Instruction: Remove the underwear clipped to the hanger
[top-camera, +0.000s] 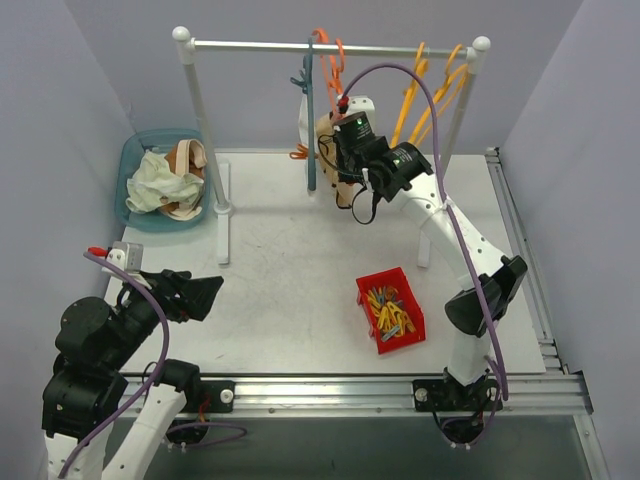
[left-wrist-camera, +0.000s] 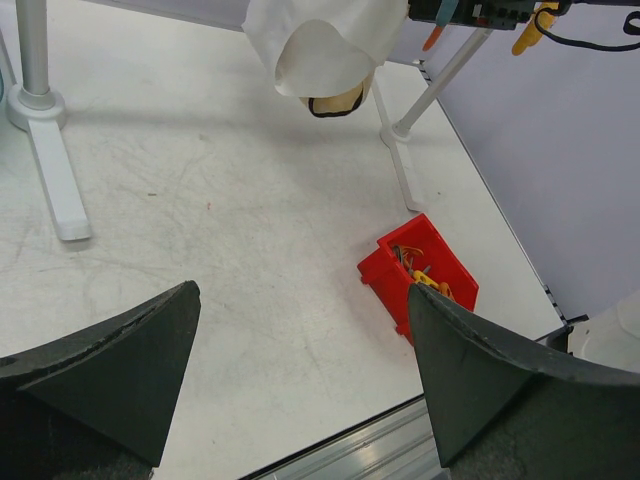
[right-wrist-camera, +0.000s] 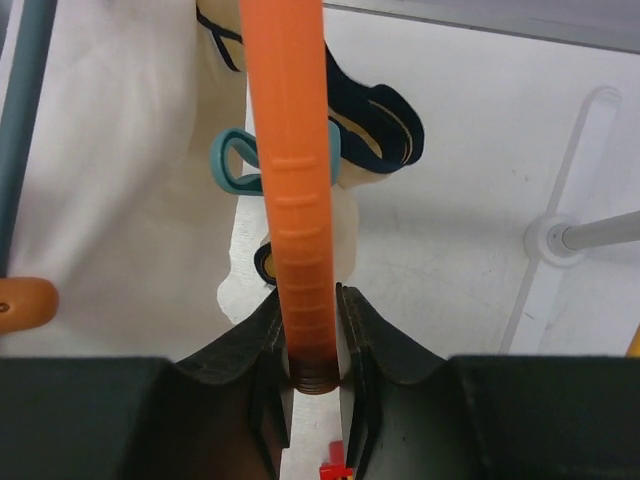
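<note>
The white underwear (top-camera: 299, 120) hangs from a teal hanger and the cream underwear with dark trim (top-camera: 326, 133) hangs from an orange hanger on the rail. In the right wrist view the white one (right-wrist-camera: 110, 180) fills the left and the cream one's dark trim (right-wrist-camera: 385, 115) shows upper right. My right gripper (top-camera: 338, 152) is up at the orange hanger. Its jaws (right-wrist-camera: 308, 300) are shut on the hanger's ribbed arm. A teal clip (right-wrist-camera: 235, 160) sits beside it. My left gripper (top-camera: 205, 296) is open and empty high over the table (left-wrist-camera: 302, 292). Both briefs (left-wrist-camera: 320, 45) hang far ahead of it.
A blue basket (top-camera: 134, 149) at the back left holds pale green and peach cloths. A red bin (top-camera: 390, 310) of clips stands on the table's right half. Orange and yellow hangers (top-camera: 430, 85) hang on the rail. The rack's feet (top-camera: 222, 215) stand on the table.
</note>
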